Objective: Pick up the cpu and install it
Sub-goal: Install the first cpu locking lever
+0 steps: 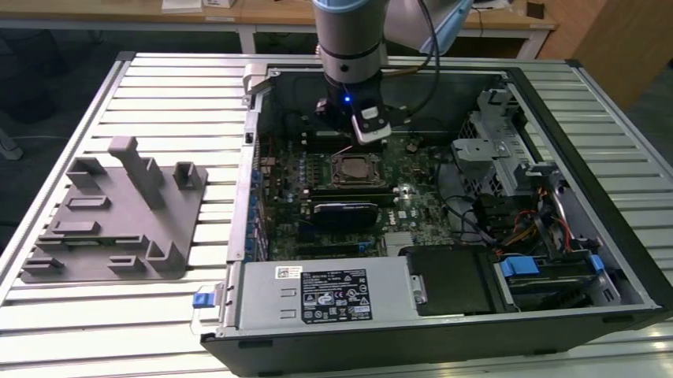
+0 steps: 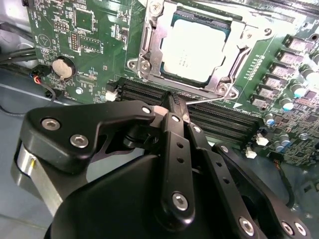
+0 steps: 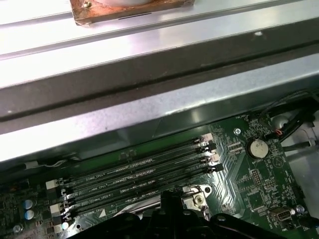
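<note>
The cpu (image 2: pixel 195 46) already sat seated in the motherboard socket (image 2: pixel 149 55), so the tool (image 2: pixel 175 105), fingers closed on the end of the socket's thin metal lever, hovered just above the memory slots (image 2: pixel 219 122) beside it.

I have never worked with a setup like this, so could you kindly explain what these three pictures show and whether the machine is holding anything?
The exterior view looks down on an open black desktop computer case lying on a slatted metal table. A robot arm reaches into it from above; its black gripper hangs just above the green motherboard. The other two pictures come from cameras riding near the arm's wrist. In the second wrist view, the gripper has its fingers pressed together with the end of the socket's thin metal lever between them. Beyond it, the cpu, a small silvery square chip, already sits in its metal socket frame. The first wrist view shows the long black memory slots. A grey plastic holder tray lies beside the case.
</note>
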`<state>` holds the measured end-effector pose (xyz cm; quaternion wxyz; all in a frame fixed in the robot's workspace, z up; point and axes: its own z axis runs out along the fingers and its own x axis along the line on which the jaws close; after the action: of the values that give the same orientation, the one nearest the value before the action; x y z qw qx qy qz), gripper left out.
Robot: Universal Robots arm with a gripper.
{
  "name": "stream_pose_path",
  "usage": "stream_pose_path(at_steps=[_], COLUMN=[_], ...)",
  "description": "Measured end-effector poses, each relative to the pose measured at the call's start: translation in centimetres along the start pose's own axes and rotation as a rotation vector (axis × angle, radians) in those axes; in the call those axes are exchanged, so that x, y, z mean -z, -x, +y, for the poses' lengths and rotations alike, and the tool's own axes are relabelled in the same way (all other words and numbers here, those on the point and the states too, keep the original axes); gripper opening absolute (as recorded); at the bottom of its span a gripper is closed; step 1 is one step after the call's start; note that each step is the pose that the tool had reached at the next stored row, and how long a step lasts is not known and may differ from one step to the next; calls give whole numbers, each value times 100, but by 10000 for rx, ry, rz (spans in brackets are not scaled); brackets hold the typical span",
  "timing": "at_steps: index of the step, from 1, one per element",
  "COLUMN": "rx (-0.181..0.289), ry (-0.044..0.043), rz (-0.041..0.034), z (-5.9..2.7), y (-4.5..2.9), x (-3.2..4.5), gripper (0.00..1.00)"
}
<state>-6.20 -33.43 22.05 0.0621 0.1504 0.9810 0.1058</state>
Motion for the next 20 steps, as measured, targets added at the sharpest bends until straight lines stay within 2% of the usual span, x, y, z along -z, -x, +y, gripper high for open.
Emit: stream_pose_path(at_steps=[5,11,20], rx=[-23,-7,-314], ry=[1,48,20], rz=[-17,-163,-249], z=[15,12,7], y=[-6,-8,-12], x=[-11,-29,-63], gripper=[11,11,11])
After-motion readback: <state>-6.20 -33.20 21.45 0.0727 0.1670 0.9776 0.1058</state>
